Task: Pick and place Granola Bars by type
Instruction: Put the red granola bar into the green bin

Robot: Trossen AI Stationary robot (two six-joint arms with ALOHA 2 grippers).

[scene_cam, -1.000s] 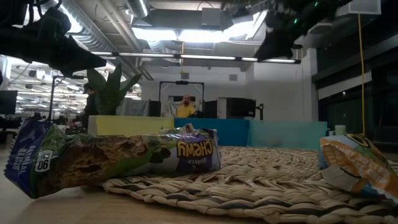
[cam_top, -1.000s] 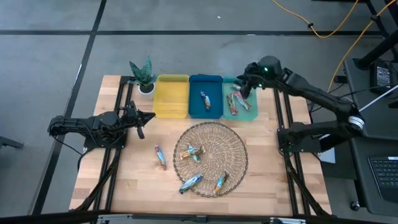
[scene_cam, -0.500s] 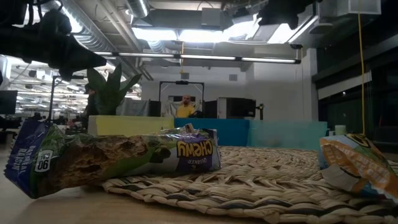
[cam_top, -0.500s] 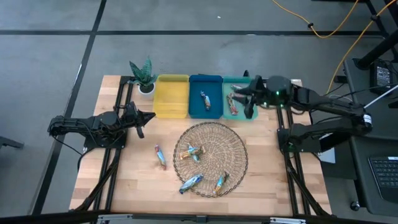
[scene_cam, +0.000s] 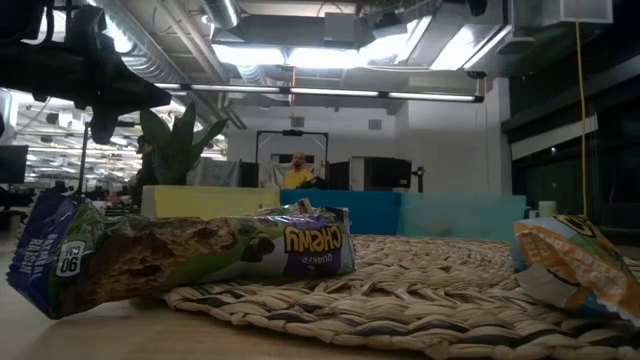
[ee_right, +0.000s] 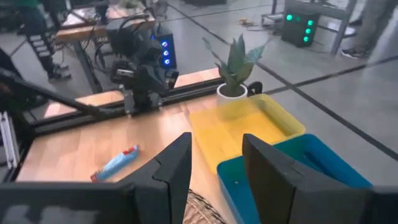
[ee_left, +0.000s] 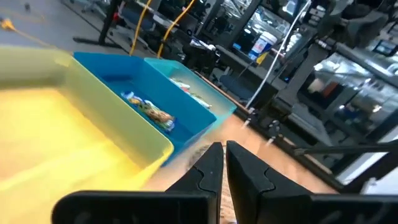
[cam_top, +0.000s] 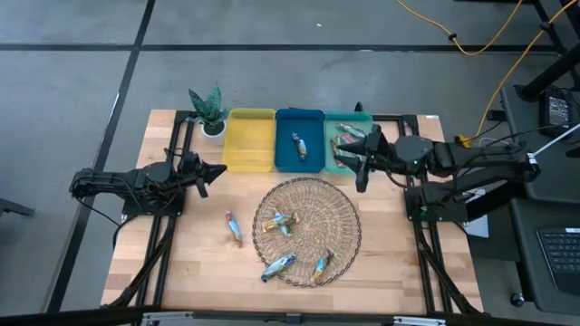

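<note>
Here the right gripper [cam_top: 360, 159] hovers released and empty over the teal bin's [cam_top: 366, 168] front edge; bars [cam_top: 345, 142] lie in that bin, others on the basket [cam_top: 340, 214]. The left gripper [cam_top: 207, 174] waits clenched near the yellow bin [cam_top: 249, 140].

Arms: we see two dark, jointed arms, matte black all over.
Left gripper [cam_top: 214, 169]: two slim black fingers [ee_left: 208, 171], angular and smooth.
Right gripper [cam_top: 355, 156]: broad black fingers [ee_right: 177, 165], flat-faced.
Markings: a small green light near the right wrist.
</note>
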